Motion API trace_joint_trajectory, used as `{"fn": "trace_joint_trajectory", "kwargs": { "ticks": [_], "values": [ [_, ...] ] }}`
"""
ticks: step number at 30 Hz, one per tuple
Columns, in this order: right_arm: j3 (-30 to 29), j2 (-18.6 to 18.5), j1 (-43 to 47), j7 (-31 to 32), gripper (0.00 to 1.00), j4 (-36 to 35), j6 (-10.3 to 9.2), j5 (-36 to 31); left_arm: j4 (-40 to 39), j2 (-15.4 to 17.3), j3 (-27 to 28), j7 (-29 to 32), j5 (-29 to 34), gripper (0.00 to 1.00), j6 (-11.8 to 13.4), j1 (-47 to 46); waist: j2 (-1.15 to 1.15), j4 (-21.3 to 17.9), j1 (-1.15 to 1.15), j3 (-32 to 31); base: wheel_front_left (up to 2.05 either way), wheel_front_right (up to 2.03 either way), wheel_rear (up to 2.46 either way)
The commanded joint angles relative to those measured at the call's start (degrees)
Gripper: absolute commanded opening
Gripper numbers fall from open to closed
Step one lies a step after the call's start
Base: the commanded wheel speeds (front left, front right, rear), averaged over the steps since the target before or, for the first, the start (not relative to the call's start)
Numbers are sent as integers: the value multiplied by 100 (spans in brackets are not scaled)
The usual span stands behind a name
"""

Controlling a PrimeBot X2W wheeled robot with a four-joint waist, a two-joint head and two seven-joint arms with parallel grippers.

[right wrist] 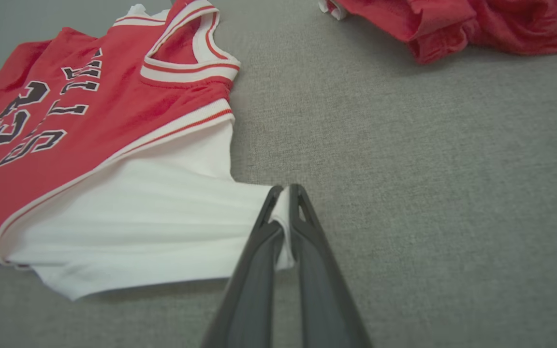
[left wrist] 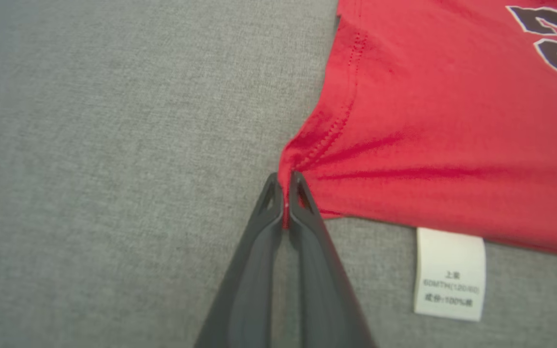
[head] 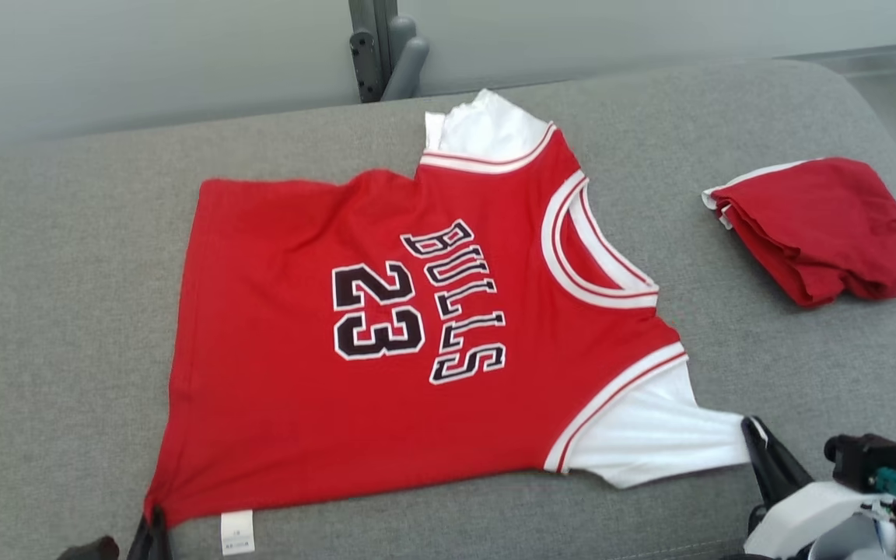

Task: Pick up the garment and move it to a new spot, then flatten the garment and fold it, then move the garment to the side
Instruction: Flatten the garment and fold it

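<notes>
**Both grippers clamping the jersey's near edge**

At the near-left corner of the gray cushion point(head: 67, 311), the left gripper point(left wrist: 284, 181) is clenching the red hem corner of the jersey point(head: 386, 350). The two dark fingers are pressing together on the cloth, and the fabric is bunching into creases that run toward them. A white care label point(left wrist: 449, 273) is lying on the cushion just beside that corner, sticking out from under the hem.

The jersey is lying spread across the middle of the cushion, print side up. Its hem is facing the left edge and its collar the right.

At the near right, the right gripper point(right wrist: 284, 191) is pinching the tip of the white sleeve point(right wrist: 153, 232), fingers closed on it. A folded red bundle point(head: 829, 229) is resting near the right edge, well apart from the jersey.
</notes>
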Motion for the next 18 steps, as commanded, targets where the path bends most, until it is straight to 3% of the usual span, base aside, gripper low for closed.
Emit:
{"fn": "trace_joint_trajectory", "kwargs": {
  "ticks": [1, 10, 18],
  "values": [
    [-46, -91, 158, -17, 0, 66, -29, 60, 45, 97, 101, 14, 6, 0, 37, 208, 0, 47, 1, -461, 0, 0, 0],
    [143, -171, 602, -17, 0, -78, -27, 299, -324, 70, -268, 8, -354, 0, -59, 693, 0, 209, 1, -486, 0, 0, 0],
    [6, -242, -256, -17, 0, -428, -23, 259, -944, 54, -658, 8, -362, 0, 29, -147, 0, 315, 1, -35, 0, 0, 0]
  ]
}}
